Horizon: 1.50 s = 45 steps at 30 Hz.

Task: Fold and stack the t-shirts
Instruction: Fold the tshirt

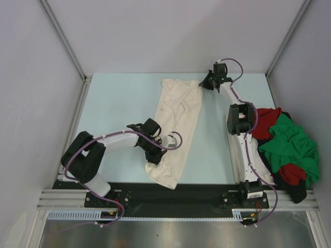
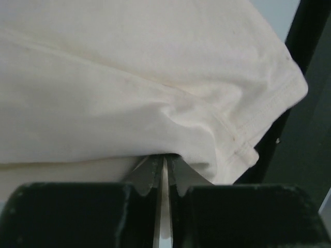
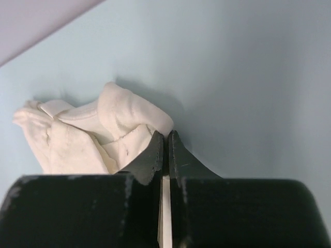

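Observation:
The cream t-shirt (image 1: 176, 129) lies as a long folded strip from the table's far middle to the near edge. My left gripper (image 1: 155, 155) is shut on its near left edge; the left wrist view shows the cream cloth (image 2: 155, 93) pinched between the jaws (image 2: 165, 157). My right gripper (image 1: 202, 85) is shut on the shirt's far right corner, seen bunched in the right wrist view (image 3: 98, 132) at the jaws (image 3: 165, 135). The red t-shirt (image 1: 266, 124) and the green t-shirt (image 1: 292, 144) lie in a heap at the right.
The heap of red and green cloth hangs over the table's right edge beside the right arm (image 1: 240, 134). A black strip (image 1: 170, 199) runs along the near edge between the arm bases. White walls (image 1: 170, 31) enclose the pale blue table (image 1: 119, 103).

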Motion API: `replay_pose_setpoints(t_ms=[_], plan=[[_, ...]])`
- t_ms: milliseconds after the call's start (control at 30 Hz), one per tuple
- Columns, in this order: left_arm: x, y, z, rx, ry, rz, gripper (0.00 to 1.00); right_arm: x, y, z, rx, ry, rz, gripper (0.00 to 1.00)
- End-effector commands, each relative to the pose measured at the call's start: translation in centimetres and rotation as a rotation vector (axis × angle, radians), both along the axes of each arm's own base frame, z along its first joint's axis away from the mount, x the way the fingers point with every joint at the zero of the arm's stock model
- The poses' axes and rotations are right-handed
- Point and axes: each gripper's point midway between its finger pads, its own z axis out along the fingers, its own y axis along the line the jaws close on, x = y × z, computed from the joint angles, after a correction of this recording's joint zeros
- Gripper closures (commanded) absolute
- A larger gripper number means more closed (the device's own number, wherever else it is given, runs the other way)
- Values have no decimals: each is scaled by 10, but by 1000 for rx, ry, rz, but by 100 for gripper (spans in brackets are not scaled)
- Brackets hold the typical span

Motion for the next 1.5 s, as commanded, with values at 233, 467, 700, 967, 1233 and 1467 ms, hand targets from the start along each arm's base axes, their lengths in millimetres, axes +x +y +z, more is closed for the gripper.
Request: replay_pose_setpoints(t_ms=[233, 467, 700, 967, 1233, 1467], plan=[[-33, -1, 8, 7, -1, -82, 53, 46, -17, 92, 22, -272, -114, 54], [-23, 42, 31, 158, -120, -51, 40, 8, -27, 149, -91, -252, -96, 34], [-3, 76, 46, 202, -260, 97, 33, -109, -18, 155, -211, -71, -63, 34], [52, 79, 77, 77, -388, 393, 31, -314, 27, 64, -240, 172, 94, 35], [53, 76, 89, 23, -434, 423, 30, -439, 65, 23, -204, 289, 236, 41], [54, 82, 92, 18, -484, 440, 29, -465, 91, -6, -43, 373, 303, 60]])
